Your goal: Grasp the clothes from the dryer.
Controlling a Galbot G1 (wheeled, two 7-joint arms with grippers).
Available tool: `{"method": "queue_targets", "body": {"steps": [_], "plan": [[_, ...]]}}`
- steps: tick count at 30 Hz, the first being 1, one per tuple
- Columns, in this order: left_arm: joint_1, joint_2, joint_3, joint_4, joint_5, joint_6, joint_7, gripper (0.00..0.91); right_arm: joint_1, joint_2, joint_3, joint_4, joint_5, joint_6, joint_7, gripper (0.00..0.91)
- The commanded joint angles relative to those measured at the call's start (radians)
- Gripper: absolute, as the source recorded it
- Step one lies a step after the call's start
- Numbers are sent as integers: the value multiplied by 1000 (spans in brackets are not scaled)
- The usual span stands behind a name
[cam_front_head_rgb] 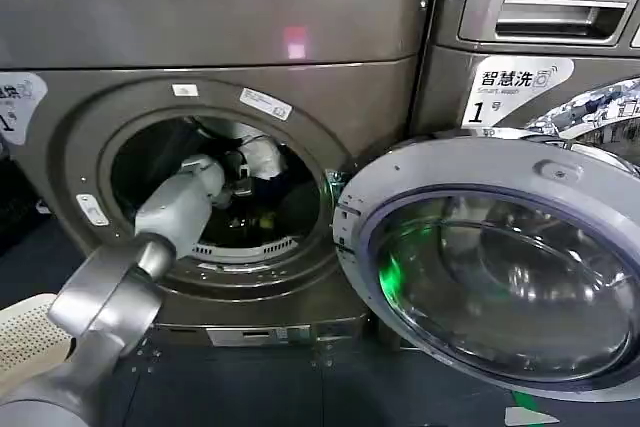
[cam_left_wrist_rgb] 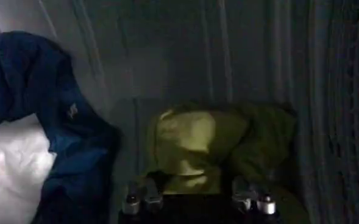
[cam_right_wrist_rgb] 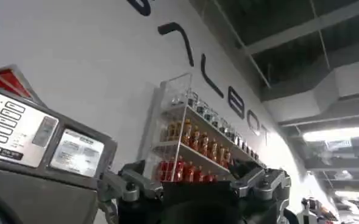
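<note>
Large bronze-grey metal front-loading dryer (cam_front_head_rgb: 215, 37), round port facing the room, its glass-windowed round door (cam_front_head_rgb: 500, 267) swung wide open beside the port. A small red light (cam_front_head_rgb: 296, 45) glows above the port.

Left arm reaches through the port into the drum. Left tool (cam_left_wrist_rgb: 197, 201) sits low inside the drum, its two fingers (cam_left_wrist_rgb: 136, 198) spread well apart, nothing between them. Just beyond the fingertips lies the crumpled yellow-green fabric garment (cam_left_wrist_rgb: 197, 146) on the drum floor. Beside it, against the drum wall, a white garment lying on a dark navy garment (cam_left_wrist_rgb: 57, 115).

Cream perforated plastic basket (cam_front_head_rgb: 25, 332) on the floor, below and to one side of the port.

Right tool (cam_right_wrist_rgb: 194, 189) held up outside the dryer, pointing at a wall shelf of bottles (cam_right_wrist_rgb: 197, 143); fingers apart, holding nothing.
</note>
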Motion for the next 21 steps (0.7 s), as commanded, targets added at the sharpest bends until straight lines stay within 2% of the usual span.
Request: {"method": "queue_targets", "body": {"steps": [1, 6, 9, 14, 21], "plan": [[33, 22, -97, -86, -246, 65, -123, 0, 2, -1, -4, -3, -5, 1, 0, 907], [147, 55, -184, -255, -505, 182, -309, 0, 10, 2, -22, 5, -9, 1, 1, 907], [256, 81, -266, -415, -630, 219, -448, 0, 16, 5, -39, 9, -20, 3, -1, 907], [389, 100, -360, -611, -763, 179, -636, 0, 22, 1, -54, 17, -25, 5, -2, 907], [558, 65, -488, -805, -835, 77, -952, 0, 22, -5, -54, 12, -41, 13, 1, 907]]}}
